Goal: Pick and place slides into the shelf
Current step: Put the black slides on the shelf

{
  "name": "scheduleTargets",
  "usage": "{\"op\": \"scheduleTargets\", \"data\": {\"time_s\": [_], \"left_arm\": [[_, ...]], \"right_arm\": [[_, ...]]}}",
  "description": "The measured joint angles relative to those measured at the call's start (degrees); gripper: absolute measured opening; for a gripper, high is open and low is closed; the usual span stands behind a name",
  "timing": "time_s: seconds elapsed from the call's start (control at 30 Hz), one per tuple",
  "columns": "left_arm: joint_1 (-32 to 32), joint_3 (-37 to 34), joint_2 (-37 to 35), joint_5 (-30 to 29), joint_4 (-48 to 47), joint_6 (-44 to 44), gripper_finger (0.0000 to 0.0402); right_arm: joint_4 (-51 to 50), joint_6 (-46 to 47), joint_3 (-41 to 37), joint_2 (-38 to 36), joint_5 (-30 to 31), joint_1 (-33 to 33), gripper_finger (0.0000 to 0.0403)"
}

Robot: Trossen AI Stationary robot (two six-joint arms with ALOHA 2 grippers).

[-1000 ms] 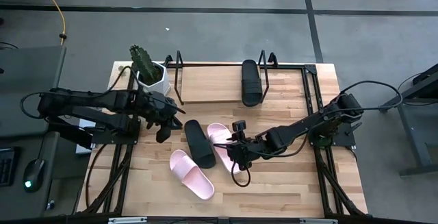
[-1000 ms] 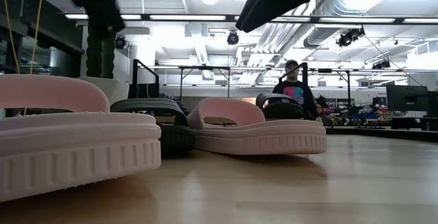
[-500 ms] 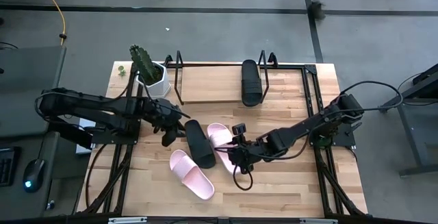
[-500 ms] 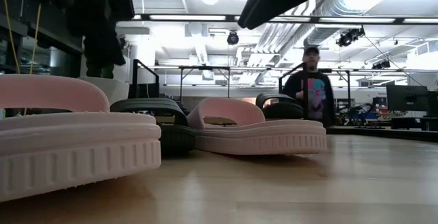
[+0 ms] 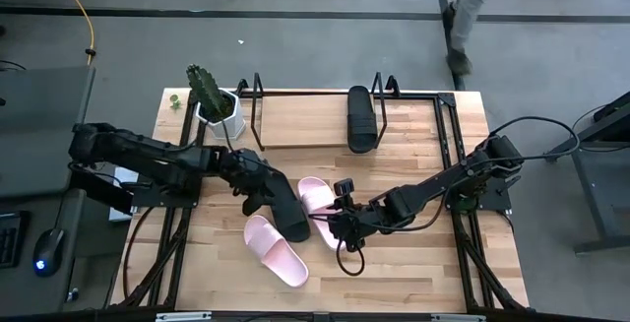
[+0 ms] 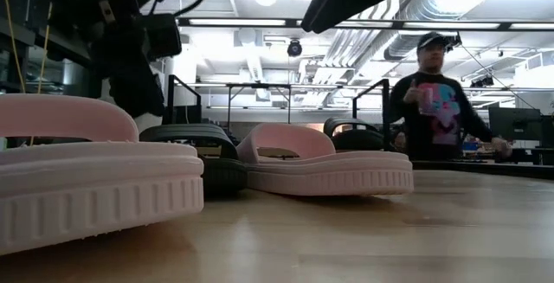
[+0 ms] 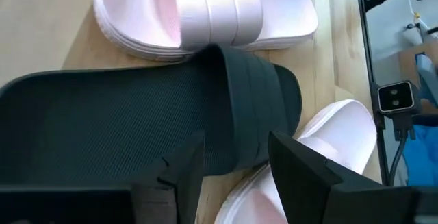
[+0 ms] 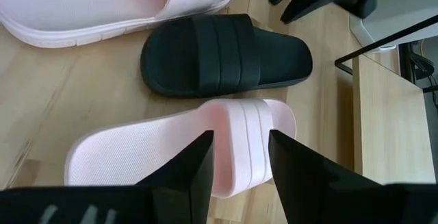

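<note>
On the wooden table [image 5: 413, 263], both grippers, fingers apart, hovered over slides: left gripper [image 5: 258, 201] at the black slide [image 5: 286, 208], right gripper [image 5: 336, 225] at its 3 o'clock over a pink slide [image 5: 320, 200]; grasping seemed next.

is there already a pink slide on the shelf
No, the shelf holds only one black slide; both pink slides lie on the table.

Left gripper [image 5: 258, 202] is reaching in toward mid-table, fingers spread; right gripper [image 5: 335, 225] hangs low at center, fingers apart too.
</note>
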Motion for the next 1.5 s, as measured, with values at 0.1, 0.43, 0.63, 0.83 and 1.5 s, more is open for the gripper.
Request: {"op": "scheduleTargets", "data": {"time_s": [0.1,0.43,0.63,0.83,1.5], "left_arm": [[0.0,0.0,3.6,1.1,2.4,0.0,0.0152],[0.0,0.0,14.1,6.8,11.7,-0.6,0.0152],[0.0,0.0,16.3,9.1,14.9,-0.8,0.0152],[0.0,0.0,16.6,11.1,16.1,-0.7,0.0152],[0.0,0.0,16.6,13.2,19.0,-0.7,0.0056]], "right_arm": [[0.0,0.0,0.0,0.0,0.0,0.0,0.0131],[0.2,0.1,0.0,0.0,-0.2,0.0,0.0131],[0.2,0.2,0.0,0.0,-0.2,0.0,0.0131],[0.3,0.5,0.0,0.0,-0.4,0.0,0.0131],[0.4,0.5,0.0,0.0,-0.3,0.0,0.0131]]}}
